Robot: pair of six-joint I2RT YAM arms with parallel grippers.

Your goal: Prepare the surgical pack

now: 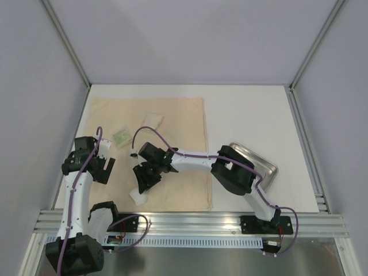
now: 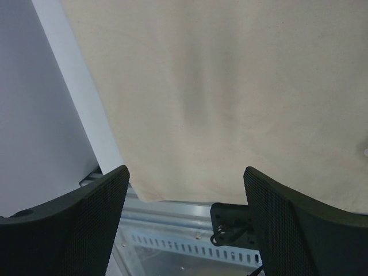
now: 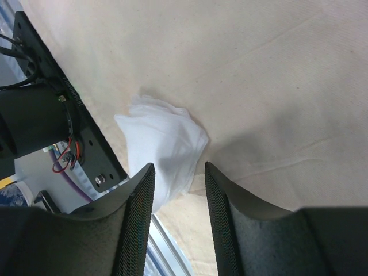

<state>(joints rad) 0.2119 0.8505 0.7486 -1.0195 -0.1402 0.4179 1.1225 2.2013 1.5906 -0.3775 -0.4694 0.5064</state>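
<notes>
Top view: we see the beige cloth (image 1: 178,115) spread flat on the worktop (image 1: 247,115) as the wrap base, the steel tray (image 1: 270,167) beside its right edge, and the right claw (image 1: 142,183) over crumpled gauze (image 1: 138,197) near the cloth's front edge. Left wrist: the left claw (image 2: 185,178) is wide apart and empty above the cloth's corner. Right wrist: the claw is parted, with the gauze lying loose beneath it.

Two robot arms are pictured from above, the left arm (image 1: 73,190) at lower left and the right arm (image 1: 192,160) at centre. Each is built of white links and black joint housings and trailed by a purple cable (image 1: 152,132). A green light (image 1: 165,154) is shown on the right arm. Black, finely dimpled fingers (image 3: 135,224) are seen close up, beside a screw (image 3: 100,180) and red wires (image 3: 64,156).
</notes>
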